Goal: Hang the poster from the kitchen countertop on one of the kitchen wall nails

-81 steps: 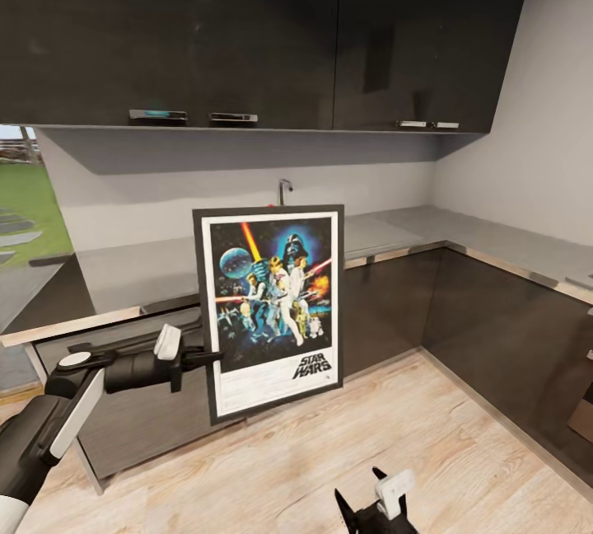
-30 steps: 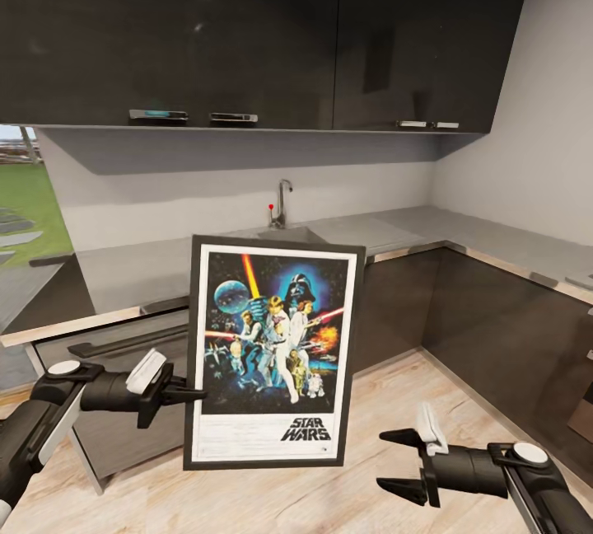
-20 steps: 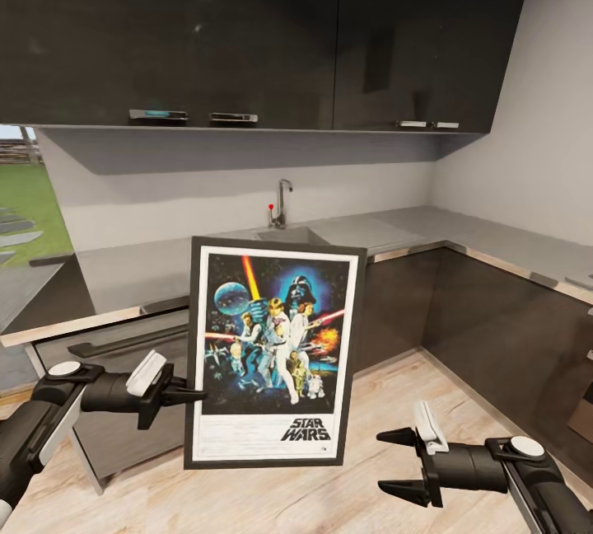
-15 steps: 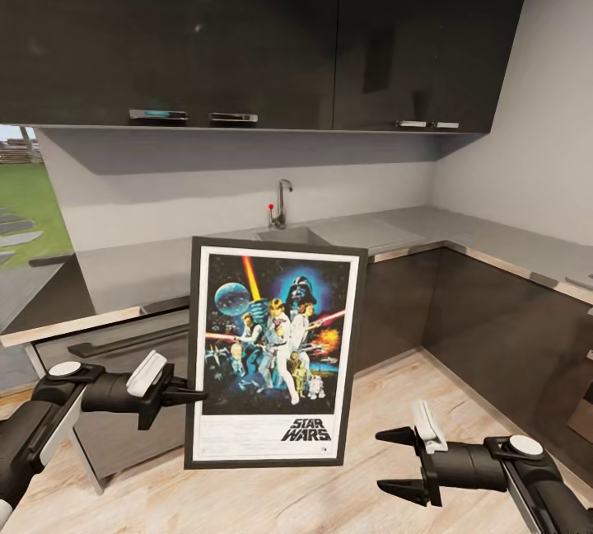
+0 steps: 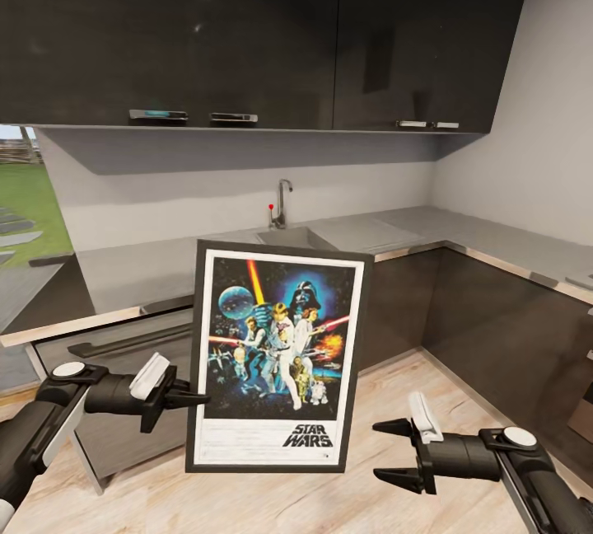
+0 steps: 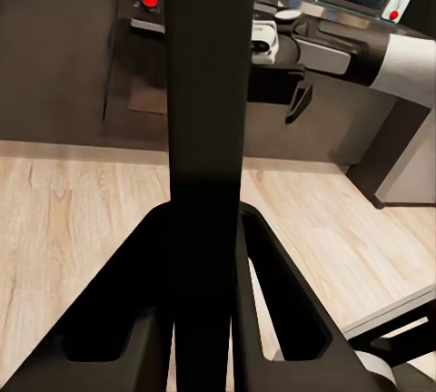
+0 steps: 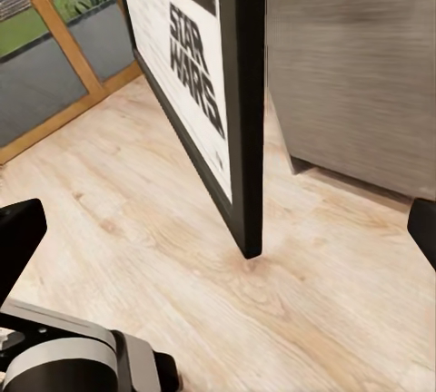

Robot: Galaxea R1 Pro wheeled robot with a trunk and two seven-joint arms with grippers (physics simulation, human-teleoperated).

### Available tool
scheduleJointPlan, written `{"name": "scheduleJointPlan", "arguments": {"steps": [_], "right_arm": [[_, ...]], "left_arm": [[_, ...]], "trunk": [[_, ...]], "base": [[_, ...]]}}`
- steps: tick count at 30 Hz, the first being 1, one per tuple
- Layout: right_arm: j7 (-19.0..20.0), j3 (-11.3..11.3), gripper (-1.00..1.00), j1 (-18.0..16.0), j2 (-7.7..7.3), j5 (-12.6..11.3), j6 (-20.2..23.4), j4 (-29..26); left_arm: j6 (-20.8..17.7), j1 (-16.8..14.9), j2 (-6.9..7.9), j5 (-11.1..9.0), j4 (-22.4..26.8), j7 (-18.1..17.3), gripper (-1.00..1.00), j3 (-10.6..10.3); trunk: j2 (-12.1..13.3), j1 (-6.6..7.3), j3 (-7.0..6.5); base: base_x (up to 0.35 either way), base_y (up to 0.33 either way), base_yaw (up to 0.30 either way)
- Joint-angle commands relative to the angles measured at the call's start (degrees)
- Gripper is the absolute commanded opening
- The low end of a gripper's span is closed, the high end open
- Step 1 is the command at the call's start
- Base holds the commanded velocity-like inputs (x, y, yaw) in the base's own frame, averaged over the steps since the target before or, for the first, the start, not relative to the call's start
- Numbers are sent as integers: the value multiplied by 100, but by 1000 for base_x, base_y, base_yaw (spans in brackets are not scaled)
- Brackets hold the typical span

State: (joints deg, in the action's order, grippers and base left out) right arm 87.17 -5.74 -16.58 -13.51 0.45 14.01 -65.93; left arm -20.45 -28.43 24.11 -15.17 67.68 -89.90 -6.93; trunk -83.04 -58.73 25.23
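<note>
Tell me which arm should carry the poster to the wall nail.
Left, probably: the left gripper is already shut on the poster frame's edge, while the right gripper hangs open beside it, touching nothing.

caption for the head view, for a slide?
Left hand holds the framed Star Wars poster upright by its edge in front of the kitchen countertop; open right hand waits beside it.

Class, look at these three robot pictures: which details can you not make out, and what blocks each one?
- Back of the tall black-framed Star Wars poster: faces away in the head view, so any hanger is hidden.
- Left hand pad contact: the frame edge covers it in the left wrist view.
- Wall nails: none made out in the head view.
- Open right hand: its fingers are cut off by the right wrist view's edges.
</note>
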Motion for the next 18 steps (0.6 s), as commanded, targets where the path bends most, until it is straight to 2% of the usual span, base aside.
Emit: {"name": "scheduleJointPlan", "arguments": {"steps": [1, 11, 18], "right_arm": [[22, -2, 100, -13, 3, 3, 60, 31], [26, 16, 100, -29, 131, -1, 42, 96], [10, 209, 100, -30, 160, -3, 41, 98]], "left_arm": [[-38, -5, 6, -22, 0, -10, -100, -17], [-30, -5, -7, -21, 0, -10, -100, -190], [77, -5, -21, -21, 0, -10, -100, -217]], "trunk": [[-4, 0, 7], [-4, 0, 7], [-4, 0, 7]], "base": [[0, 0, 0], [0, 0, 0], [0, 0, 0]]}}
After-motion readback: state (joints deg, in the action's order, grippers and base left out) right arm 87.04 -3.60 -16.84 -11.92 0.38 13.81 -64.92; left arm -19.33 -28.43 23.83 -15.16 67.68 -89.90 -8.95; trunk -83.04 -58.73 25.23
